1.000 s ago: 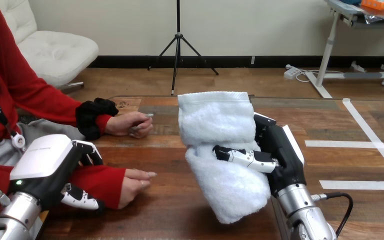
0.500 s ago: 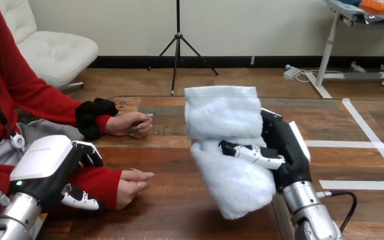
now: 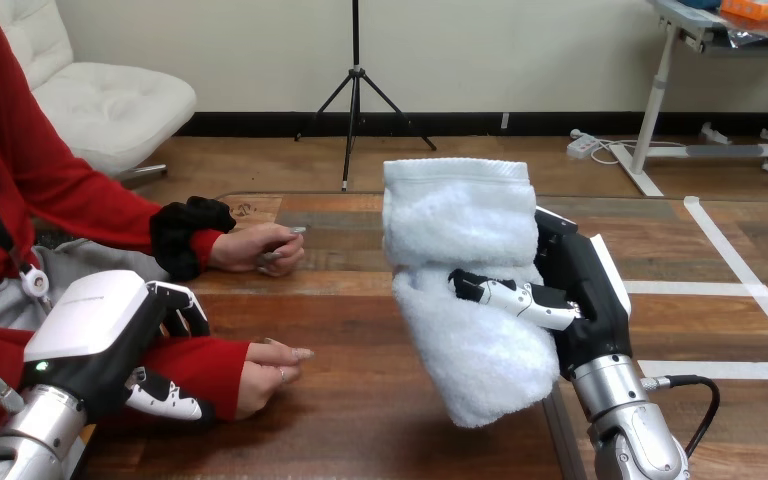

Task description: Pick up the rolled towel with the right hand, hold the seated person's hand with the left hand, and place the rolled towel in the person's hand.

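We hold one towel off the table, right hand curled round it. The person's two hands lie left: near hand beside our left hand, whose grip we cannot tell; far hand beyond.

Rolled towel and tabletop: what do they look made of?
The rolled towel looks like white terry cloth: fluffy matte pile, a flatter hem band at its top end, and it dents where the right hand grips it. The table looks like dark brown wood planks, with visible grain and a slight sheen. Whether it is solid wood or veneer, I cannot tell.
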`<state>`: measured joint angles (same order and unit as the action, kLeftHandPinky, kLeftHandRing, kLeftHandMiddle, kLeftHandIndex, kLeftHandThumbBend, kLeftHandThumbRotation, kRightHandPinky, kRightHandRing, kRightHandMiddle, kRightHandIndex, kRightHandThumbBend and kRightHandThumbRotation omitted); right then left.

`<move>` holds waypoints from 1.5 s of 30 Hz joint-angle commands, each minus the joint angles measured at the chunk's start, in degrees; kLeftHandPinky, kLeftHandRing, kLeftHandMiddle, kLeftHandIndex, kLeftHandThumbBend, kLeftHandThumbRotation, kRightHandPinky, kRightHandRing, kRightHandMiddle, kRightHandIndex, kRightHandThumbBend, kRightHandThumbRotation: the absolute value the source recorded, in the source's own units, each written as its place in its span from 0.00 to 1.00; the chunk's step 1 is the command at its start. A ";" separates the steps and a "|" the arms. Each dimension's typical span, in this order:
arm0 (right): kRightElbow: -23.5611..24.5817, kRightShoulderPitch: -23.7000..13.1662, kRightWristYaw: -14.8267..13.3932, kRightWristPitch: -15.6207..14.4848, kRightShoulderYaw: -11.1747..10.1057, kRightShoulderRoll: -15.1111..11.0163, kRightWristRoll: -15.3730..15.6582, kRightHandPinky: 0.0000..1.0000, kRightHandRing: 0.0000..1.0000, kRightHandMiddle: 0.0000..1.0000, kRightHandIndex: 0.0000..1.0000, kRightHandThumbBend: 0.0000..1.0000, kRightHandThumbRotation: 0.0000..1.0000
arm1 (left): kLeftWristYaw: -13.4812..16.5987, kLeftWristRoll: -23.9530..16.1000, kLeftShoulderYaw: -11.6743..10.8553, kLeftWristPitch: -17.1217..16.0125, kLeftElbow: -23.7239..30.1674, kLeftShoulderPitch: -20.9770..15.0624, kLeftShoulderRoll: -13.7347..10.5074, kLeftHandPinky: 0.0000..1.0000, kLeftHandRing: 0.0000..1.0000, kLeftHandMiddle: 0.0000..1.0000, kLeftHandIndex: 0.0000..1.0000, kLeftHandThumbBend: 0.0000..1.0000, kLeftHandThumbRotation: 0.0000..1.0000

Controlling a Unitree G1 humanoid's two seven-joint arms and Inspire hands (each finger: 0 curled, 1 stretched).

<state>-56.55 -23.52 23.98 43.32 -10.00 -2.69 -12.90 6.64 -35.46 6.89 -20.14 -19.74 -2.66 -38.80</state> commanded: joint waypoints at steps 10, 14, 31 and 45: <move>0.18 -5.64 -0.05 1.60 -0.83 0.31 -0.40 0.35 0.38 0.44 0.44 0.79 0.00 | -0.17 0.43 -0.50 -0.60 3.84 -3.69 0.50 0.31 0.37 0.43 0.44 0.94 0.00; 0.31 -5.56 0.08 1.75 -0.85 0.37 -0.45 0.35 0.38 0.44 0.44 0.79 0.00 | -0.57 0.06 -0.60 0.65 4.60 -3.31 0.56 0.32 0.39 0.44 0.45 0.95 0.00; 0.85 -5.34 0.19 2.82 -1.10 0.19 -0.62 0.34 0.38 0.44 0.44 0.80 0.00 | -0.78 -1.40 0.05 0.86 3.05 -2.49 -0.31 0.50 0.54 0.57 0.60 0.99 0.03; 2.19 -4.85 1.49 2.33 -1.50 0.14 -1.92 0.33 0.37 0.44 0.44 0.80 0.00 | -2.72 -2.28 1.10 1.68 1.31 -2.39 -0.85 0.57 0.63 0.68 0.70 1.00 0.17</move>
<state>-57.18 -23.54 25.04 43.70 -10.53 -2.47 -13.42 4.24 -37.22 7.58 -18.27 -18.01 -2.65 -38.69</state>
